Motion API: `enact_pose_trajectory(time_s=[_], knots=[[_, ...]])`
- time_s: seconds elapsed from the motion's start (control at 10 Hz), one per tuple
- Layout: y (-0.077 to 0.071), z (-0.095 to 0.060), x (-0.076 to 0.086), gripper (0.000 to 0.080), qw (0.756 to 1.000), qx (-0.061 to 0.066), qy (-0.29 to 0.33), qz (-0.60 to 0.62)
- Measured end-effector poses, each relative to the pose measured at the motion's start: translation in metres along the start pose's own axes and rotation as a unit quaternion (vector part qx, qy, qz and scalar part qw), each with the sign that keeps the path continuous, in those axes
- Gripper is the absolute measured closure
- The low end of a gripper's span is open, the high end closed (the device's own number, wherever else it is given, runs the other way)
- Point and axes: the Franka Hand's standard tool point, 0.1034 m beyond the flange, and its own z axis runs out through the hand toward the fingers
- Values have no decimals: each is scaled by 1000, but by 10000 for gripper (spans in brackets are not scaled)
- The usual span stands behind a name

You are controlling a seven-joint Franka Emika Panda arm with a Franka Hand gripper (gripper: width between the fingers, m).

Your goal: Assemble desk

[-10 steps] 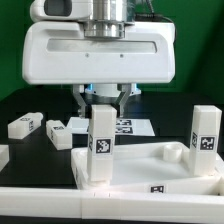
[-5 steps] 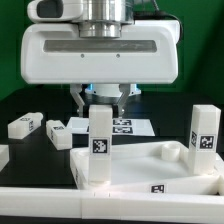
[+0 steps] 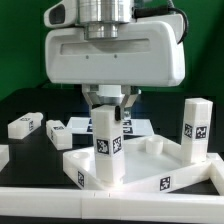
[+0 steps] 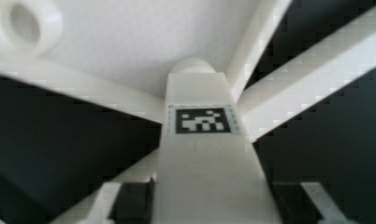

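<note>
**Exterior and wrist views, desk assembly.** A black tabletop is carrying all the parts. A white rail is running along the tabletop edge nearest the exterior camera.

The arm's wide white wrist housing is hanging over the middle of the scene and filling the upper part of the exterior view. Below it, the desk slab is lying flat close to the near edge, towards the near corner at the exterior view's right. Its raised rim is facing up, and a round corner socket is showing in the wrist view.

The gripped leg is standing upright in the slab corner closest to the camera. The gripper is reaching straight down over it, and the jaws are pinching the leg's upper end from both sides.

A second upright leg is standing at the slab corner towards the exterior view's right.

The outer loose leg and the inner loose leg are lying on their sides towards the tabletop edge at the exterior view's left, apart from the slab.

The marker board is lying flat behind the gripped leg, towards the far edge, and is partly hidden.

A square leg tag is facing the wrist camera, and a slab tag is sitting on the slab's near edge.
</note>
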Motion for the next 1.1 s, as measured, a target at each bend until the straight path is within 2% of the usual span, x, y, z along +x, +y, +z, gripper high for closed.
enact_pose_trajectory(time_s=[0.4, 0.5, 0.6, 0.7, 0.8, 0.9, 1.1], knots=[[-2, 0, -2, 509, 995, 1, -3, 101], [-3, 0, -2, 406, 996, 1, -3, 88], [-3, 0, -2, 258, 998, 1, -3, 70], [-3, 0, -3, 258, 999, 1, -3, 34], [-4, 1, -4, 183, 1000, 0, -2, -27], [-6, 1, -5, 157, 996, 0, -3, -87], [-6, 1, -5, 151, 983, 0, -3, -185]])
